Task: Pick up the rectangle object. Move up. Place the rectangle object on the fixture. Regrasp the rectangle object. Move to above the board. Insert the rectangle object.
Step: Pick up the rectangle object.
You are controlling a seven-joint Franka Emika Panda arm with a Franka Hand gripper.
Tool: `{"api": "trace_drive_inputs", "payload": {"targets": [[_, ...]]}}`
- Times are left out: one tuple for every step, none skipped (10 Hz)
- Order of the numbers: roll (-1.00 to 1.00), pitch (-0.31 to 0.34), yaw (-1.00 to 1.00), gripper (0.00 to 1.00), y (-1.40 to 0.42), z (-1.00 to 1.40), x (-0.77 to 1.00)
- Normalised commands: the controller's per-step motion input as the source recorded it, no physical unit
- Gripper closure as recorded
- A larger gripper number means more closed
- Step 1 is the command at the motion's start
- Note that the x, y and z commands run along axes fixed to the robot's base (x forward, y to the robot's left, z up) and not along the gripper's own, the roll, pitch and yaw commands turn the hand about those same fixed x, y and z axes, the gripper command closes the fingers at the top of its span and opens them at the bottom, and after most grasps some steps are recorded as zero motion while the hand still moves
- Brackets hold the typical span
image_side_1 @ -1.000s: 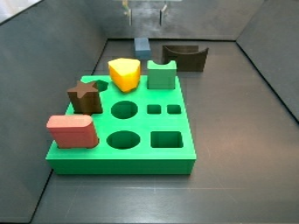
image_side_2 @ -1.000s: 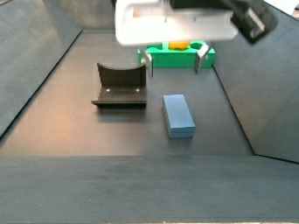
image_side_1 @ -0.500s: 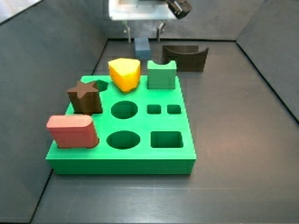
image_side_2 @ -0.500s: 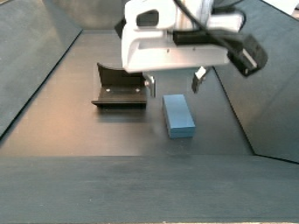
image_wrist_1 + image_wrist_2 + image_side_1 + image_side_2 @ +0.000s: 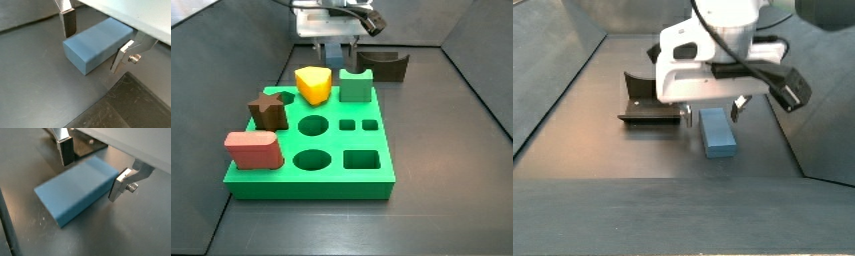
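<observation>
The block [image 5: 716,132] is lying flat on the floor [image 5: 593,160], just beside the fixture [image 5: 651,100] and apart from the board [image 5: 345,140]. The claw [image 5: 99,39] is being positioned around it, jaws spread wide, one finger [image 5: 69,22] on each long side, gaps visible. The long axis is running between the fingers. The block's far end is shown in a wrist view too.

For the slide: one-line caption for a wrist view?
Open tool straddling the slate-blue rectangle object lying flat on the floor, fingers either side.
</observation>
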Motion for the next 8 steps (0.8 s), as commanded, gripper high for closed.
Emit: {"api": "trace_drive_inputs", "payload": {"targets": [[-0.16,-0.043,0.0,0.0,0.12,-0.65,0.07],[-0.03,0.0,0.0,0.0,0.0,0.0,0.0],[0.0,-0.019,0.0,0.0,0.0,0.0,0.0],[0.0,0.0,0.0,0.0,0.0,0.0,0.0],[0.0,0.0,0.0,1.0,0.0,0.0,0.0],[0.0,0.0,0.0,1.0,0.0,0.0,0.0],[0.0,0.0,0.0,1.0,0.0,0.0,0.0],[0.0,0.0,0.0,1.0,0.0,0.0,0.0]]}}
